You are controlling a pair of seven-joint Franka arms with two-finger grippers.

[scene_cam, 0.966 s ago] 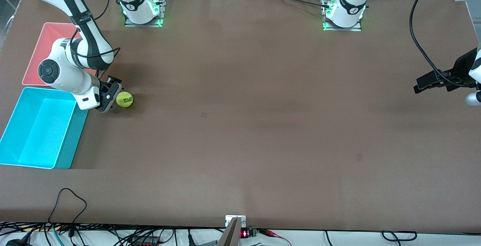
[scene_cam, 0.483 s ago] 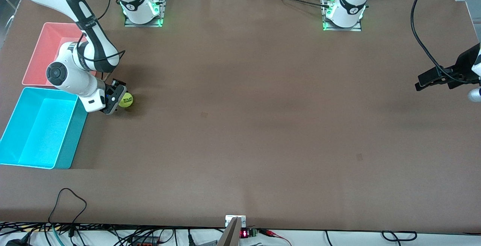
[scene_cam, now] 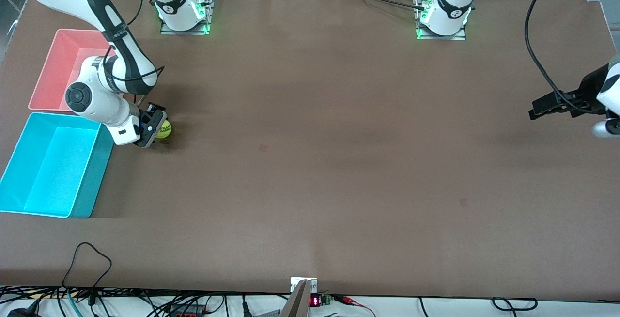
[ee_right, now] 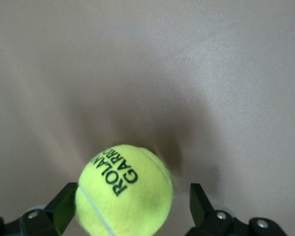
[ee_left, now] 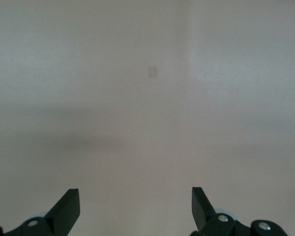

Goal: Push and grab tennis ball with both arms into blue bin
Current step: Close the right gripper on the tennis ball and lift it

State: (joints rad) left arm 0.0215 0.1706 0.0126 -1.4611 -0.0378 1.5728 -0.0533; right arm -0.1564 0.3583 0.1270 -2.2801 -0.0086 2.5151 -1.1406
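Down at the right arm's end of the brown table (scene_cam: pixel 310 171), the bright turquoise open-top plastic bin (scene_cam: pixel 92 181) is sitting nearest the front camera, with nothing showing inside it. Just farther from the camera, beside the bin's corner, the right arm's black two-finger gripper (scene_cam: pixel 154 132) is reaching low at the table with its fingers (ee_right: pixel 64 206) spread as wide as they go. The small fuzzy yellow-green tennis ball (scene_cam: pixel 164 129) with dark lettering is resting on the table, sitting partly between those fingers; in the right wrist view the ball (ee_right: pixel 124 191) is lying close against one finger, while a clear gap is showing before the other, so nothing is being pinched. Farther again, the pink-red tub (scene_cam: pixel 48 72) is standing beside the turquoise bin, partly covered by the white arm.

Compared with a second ago, the right gripper is edging over the ball, which was showing whole beside it and is now half covered by it; the ball itself is staying put.

Over the left arm's end of the table, the left gripper (scene_cam: pixel 547 106) is hanging in the air with fingers (ee_left: pixel 66 209) spread wide and empty, barely shifting.
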